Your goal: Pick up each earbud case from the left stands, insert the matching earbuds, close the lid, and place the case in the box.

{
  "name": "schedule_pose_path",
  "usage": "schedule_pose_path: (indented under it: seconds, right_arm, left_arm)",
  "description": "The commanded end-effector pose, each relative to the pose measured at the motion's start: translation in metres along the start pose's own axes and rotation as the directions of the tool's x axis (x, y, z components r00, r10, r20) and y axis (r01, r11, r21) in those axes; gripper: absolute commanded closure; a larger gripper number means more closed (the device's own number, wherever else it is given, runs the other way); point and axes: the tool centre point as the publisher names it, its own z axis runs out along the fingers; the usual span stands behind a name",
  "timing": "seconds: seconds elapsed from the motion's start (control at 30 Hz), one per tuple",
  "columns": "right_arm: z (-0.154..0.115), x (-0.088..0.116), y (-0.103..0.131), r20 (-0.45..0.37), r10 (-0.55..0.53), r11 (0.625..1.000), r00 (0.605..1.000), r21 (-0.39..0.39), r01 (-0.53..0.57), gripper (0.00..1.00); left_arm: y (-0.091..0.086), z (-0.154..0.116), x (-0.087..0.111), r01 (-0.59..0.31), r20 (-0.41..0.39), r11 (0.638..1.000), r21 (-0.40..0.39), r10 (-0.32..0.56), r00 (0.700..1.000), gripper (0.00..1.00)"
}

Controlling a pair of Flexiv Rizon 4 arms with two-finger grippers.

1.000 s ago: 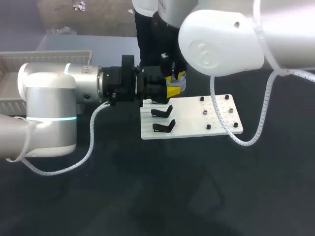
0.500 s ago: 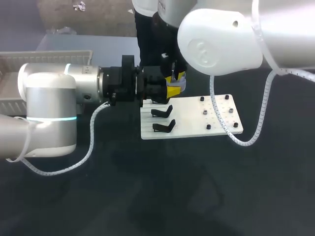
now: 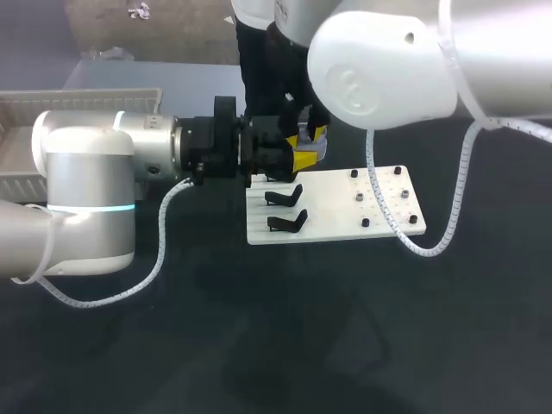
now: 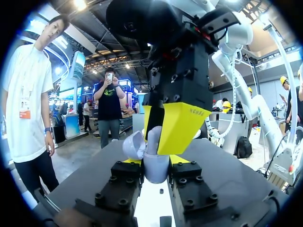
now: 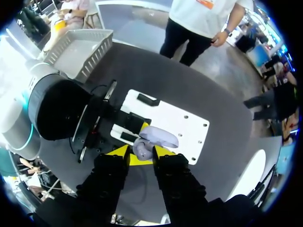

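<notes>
Held the earbud case point(image 4: 156, 172) clenched upright in the left tool point(image 4: 152, 163) above the worktop point(image 3: 259, 345), lid point(image 4: 134, 145) open, probably for loading buds via the right tool point(image 5: 140, 155) directly overhead, grip there impossible to tell.

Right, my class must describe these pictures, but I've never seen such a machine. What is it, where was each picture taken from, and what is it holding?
It is a robot with two arms at a dark table. The head view looks down from above and behind it; each round picture comes from a camera on one wrist. On the table lie a white board with three black stands and small pegs, and a grey basket at the left. The left gripper has its two fingers shut on a pale earbud case with its lid open. The right gripper hangs just above that case; whether it grips anything is impossible to tell.
</notes>
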Motion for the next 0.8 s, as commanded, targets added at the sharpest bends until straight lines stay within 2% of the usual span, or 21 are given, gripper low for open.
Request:
schedule_pose_path:
  seconds: [0.03, 0.2, 0.33, 0.43, 0.6, 0.8]
  right_arm:
    - [-0.001, -0.004, 0.0, -0.008, 0.001, 1.0, 1.0, 0.004, -0.001, 0.69]
    - [-0.005, -0.005, 0.001, -0.004, 0.006, 1.0, 1.0, 0.007, -0.006, 0.64]
    - [-0.007, -0.005, 0.001, -0.005, 0.006, 1.0, 1.0, 0.009, -0.006, 0.66]
    - [-0.018, -0.006, 0.003, 0.027, 0.004, 1.0, 1.0, 0.005, -0.004, 0.67]
    - [-0.031, -0.02, -0.002, 0.085, 0.009, 1.0, 0.996, 0.019, -0.011, 0.67]
    - [-0.019, -0.043, -0.02, 0.127, 0.052, 0.999, 0.991, 0.01, -0.053, 0.65]
  left_arm:
    - [-0.001, -0.001, 0.001, -0.004, 0.005, 1.0, -0.005, 0.004, 1.0, 1.0]
    - [-0.001, -0.001, 0.001, -0.004, 0.005, 1.0, -0.005, 0.004, 1.0, 1.0]
    - [-0.001, -0.001, 0.001, -0.004, 0.005, 1.0, -0.005, 0.004, 1.0, 1.0]
    - [-0.001, -0.001, 0.001, -0.004, 0.005, 1.0, -0.005, 0.004, 1.0, 1.0]
    - [-0.001, -0.001, 0.001, -0.004, 0.005, 1.0, -0.005, 0.004, 1.0, 1.0]
    - [-0.001, -0.001, 0.001, -0.004, 0.005, 1.0, -0.005, 0.004, 1.0, 1.0]
